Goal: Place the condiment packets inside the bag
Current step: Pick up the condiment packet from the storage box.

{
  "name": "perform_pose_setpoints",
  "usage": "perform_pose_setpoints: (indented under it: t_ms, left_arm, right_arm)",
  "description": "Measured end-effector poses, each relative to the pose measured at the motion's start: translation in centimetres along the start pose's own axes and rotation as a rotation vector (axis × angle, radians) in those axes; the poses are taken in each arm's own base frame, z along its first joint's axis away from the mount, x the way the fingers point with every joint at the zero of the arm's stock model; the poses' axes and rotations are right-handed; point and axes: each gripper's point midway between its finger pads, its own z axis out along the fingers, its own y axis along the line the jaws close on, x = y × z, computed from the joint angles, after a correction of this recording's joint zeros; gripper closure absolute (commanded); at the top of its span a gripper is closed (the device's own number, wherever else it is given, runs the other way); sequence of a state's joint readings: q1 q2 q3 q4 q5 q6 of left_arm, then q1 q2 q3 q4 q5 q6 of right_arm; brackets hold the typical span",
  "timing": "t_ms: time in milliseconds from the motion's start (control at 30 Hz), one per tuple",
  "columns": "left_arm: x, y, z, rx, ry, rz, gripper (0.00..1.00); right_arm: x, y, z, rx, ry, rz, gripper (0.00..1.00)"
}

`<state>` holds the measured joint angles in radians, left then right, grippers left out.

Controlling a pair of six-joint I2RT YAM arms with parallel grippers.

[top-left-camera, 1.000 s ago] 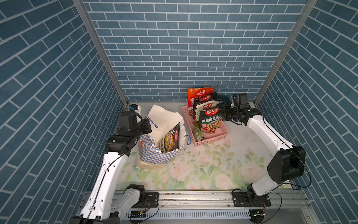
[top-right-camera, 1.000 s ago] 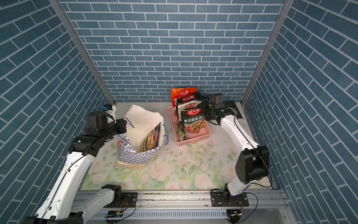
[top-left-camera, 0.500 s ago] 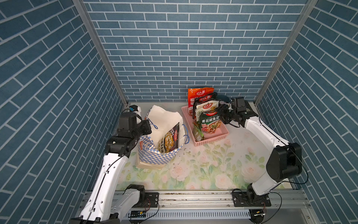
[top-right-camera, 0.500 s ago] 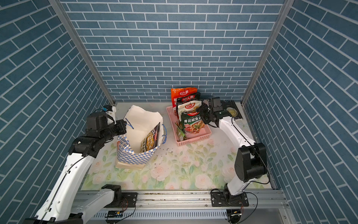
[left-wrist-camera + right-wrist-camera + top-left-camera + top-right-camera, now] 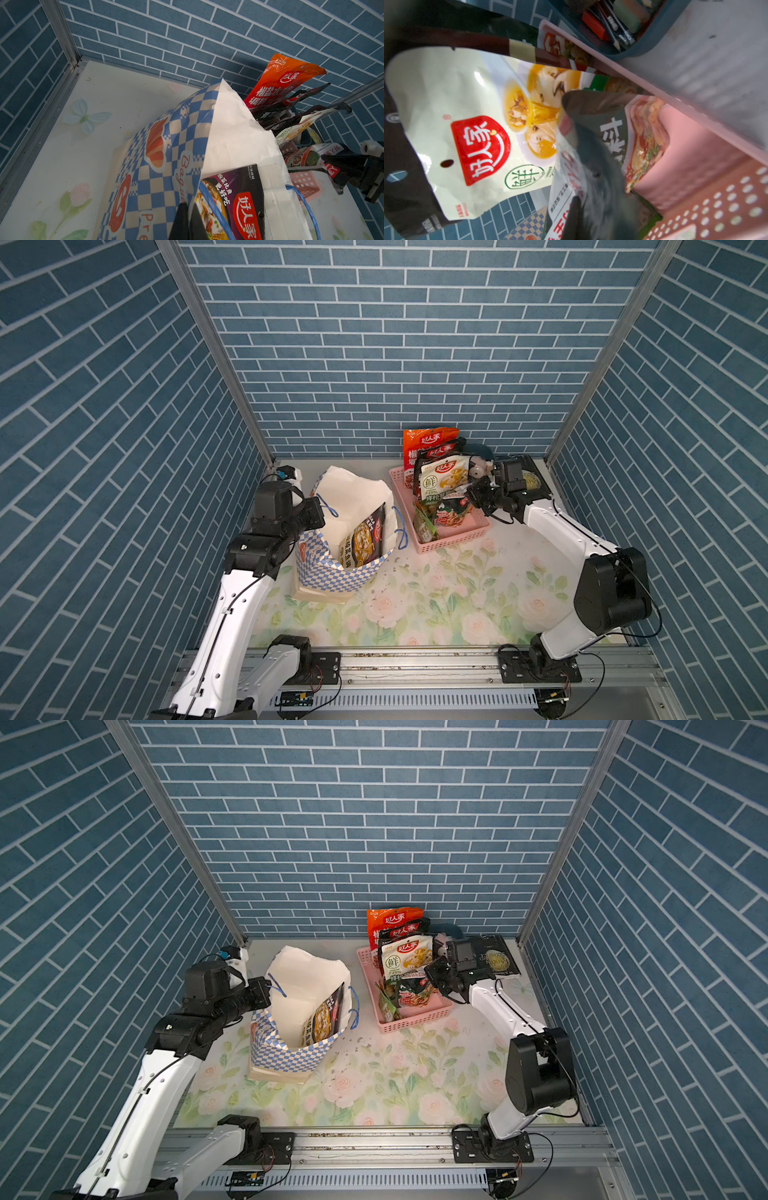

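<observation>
Checkered paper bag (image 5: pixel 332 576) stands on the floral mat (image 5: pixel 436 605) with its mouth gaping and the left gripper (image 5: pixel 319 512) clenched on its rim. That pinch reads only in the left wrist view, with dark fingers (image 5: pixel 180 220) on either side of the paper edge. The same view shows the right gripper (image 5: pixel 473 495) clamped on the logo end of the green packet (image 5: pixel 451 512); both top views only show gripper meeting packet. The right wrist view alone looks into the blue tub (image 5: pixel 650 39): a pencil, red and green blocks. Book (image 5: pixel 496 959) lies flat behind the right wrist. Counts: one bag and one pink basket (image 5: pixel 457 537). One black packet (image 5: pixel 365 537) is already in the bag, leaning on its right wall. The basket holds an orange packet (image 5: pixel 430 439), a second black packet (image 5: pixel 442 449), a cream packet (image 5: pixel 442 481) and the green packet, so four for sure. A green piece at the basket's front may be a fifth, cannot tell. A second ago the right jaws were spread and the green packet stood upright, covering the cream one. Now it is bent forward. Left arm and bag unchanged.
</observation>
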<state>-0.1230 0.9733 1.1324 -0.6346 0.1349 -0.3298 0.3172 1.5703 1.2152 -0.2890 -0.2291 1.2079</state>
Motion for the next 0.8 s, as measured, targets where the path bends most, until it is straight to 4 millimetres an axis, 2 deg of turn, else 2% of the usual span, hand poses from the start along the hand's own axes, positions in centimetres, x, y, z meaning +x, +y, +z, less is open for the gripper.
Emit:
perform_pose_setpoints:
  t_ms: [167,267,400,467,600,700,800]
  left_arm:
    - [0.0,0.1,0.0,-0.003,0.000,0.002,1.00]
    - [0.0,0.1,0.0,-0.004,0.002,0.003,1.00]
    - [0.0,0.1,0.0,-0.004,0.002,0.004,1.00]
    - [0.0,0.1,0.0,-0.004,0.002,0.004,1.00]
    - [0.1,0.1,0.0,-0.003,0.002,0.004,1.00]
    - [0.1,0.0,0.0,-0.001,0.003,0.004,1.00]
    - [0.1,0.0,0.0,0.000,0.003,0.004,1.00]
  right_arm:
    - [0.1,0.8,-3.4,-0.006,-0.040,-0.134,1.00]
    - [-0.2,2.6,-5.2,-0.030,-0.051,-0.247,1.00]
    - [0.0,8.0,-8.7,-0.140,-0.051,-0.427,1.00]
    - [0.6,12.1,-11.7,-0.239,-0.061,-0.536,1.00]
    - [3.8,18.6,-16.8,-0.443,-0.048,-0.708,1.00]
    - [7.6,22.9,-19.9,-0.596,0.001,-0.821,1.00]
    - [11.9,26.8,-21.8,-0.744,0.077,-0.913,1.00]
